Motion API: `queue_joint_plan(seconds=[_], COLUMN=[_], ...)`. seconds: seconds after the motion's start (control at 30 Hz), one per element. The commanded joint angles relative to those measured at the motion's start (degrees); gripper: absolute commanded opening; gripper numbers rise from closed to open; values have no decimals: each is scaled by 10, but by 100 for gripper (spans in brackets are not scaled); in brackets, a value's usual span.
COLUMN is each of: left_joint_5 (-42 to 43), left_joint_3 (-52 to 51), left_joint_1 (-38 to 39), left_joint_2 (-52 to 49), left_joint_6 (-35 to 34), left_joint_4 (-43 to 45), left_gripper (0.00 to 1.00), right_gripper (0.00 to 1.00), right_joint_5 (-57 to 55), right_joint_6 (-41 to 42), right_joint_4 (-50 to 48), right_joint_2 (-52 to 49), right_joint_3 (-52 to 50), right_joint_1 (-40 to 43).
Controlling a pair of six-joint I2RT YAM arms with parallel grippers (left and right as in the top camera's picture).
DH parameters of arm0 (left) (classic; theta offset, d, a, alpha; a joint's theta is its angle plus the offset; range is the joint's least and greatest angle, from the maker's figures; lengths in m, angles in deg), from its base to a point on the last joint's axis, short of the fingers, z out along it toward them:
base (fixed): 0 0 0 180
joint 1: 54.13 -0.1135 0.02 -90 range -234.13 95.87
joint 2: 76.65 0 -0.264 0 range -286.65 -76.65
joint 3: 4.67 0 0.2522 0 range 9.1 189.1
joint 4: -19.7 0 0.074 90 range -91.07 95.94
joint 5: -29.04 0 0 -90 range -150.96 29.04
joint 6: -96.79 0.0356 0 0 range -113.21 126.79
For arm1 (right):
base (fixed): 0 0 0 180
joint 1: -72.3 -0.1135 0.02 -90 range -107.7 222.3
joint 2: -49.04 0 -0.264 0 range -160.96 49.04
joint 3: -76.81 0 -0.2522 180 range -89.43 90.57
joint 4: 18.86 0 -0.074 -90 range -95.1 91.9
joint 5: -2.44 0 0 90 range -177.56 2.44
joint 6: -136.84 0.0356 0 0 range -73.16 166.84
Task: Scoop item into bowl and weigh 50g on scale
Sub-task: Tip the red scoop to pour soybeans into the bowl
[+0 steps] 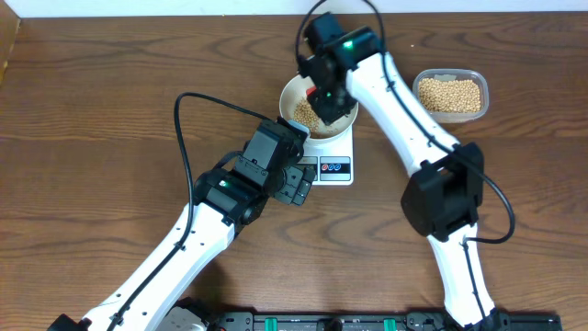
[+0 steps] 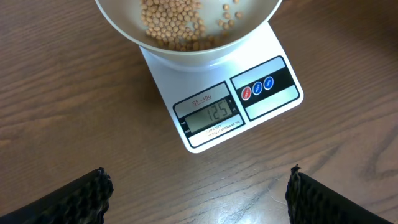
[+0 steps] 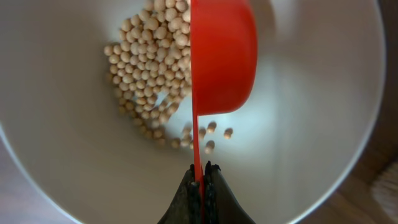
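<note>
Tipping the red scoop [image 3: 224, 56] into the bowl looks like the step in hand. The right claw [image 3: 202, 180] is pinched tight on the scoop's thin handle, and the cup is turned on its edge over the white bowl [image 3: 311, 155]. The soybeans [image 3: 146, 74] lie in a loose heap on one side of the bowl's floor, with a few stragglers apart from it. The bowl sits on the scale [image 2: 217, 112], whose display [image 2: 208, 115] shows digits that look like 125; whether a point divides them I cannot tell.

To do this well, add beans in small lots from low inside the rim; pause so the reading settles; touch neither bowl nor scale with the scoop, since any press would falsify the weight.

The left claw [image 2: 199, 199] hangs wide open and empty over the bare table [image 2: 62, 124], just in front of the scale's display end; it ought not to touch the scale.

For room, the clear tub [image 1: 450, 94] of soybeans stands well apart to the right of the bowl, with open table between for the scoop's trips. The bowl's rim overhangs the scale's sides, so a nudge there could tilt it; the table's far edge runs not far behind the bowl.
</note>
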Motion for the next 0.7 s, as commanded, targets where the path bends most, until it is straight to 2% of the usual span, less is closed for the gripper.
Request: queue_joint_plan(seconds=[0.0,0.27,0.67], left_joint_5=[5,5,5], left_joint_3=[-1,-1,-1], left_joint_1=[-2,-2,-2], left_joint_2=[5,5,5], left_joint_6=[8,8,8], left_joint_4=[1,1,1], left_gripper=[92,92,92], right_gripper=[1,1,1], right_joint_5=[-108,-107,-54], right_joint_6=[24,25,30], right_joint_4=[5,4,-2], right_joint_2=[19,33,115], right_joint_3=[8,9,9], right_joint_1=[-17,-27,-16])
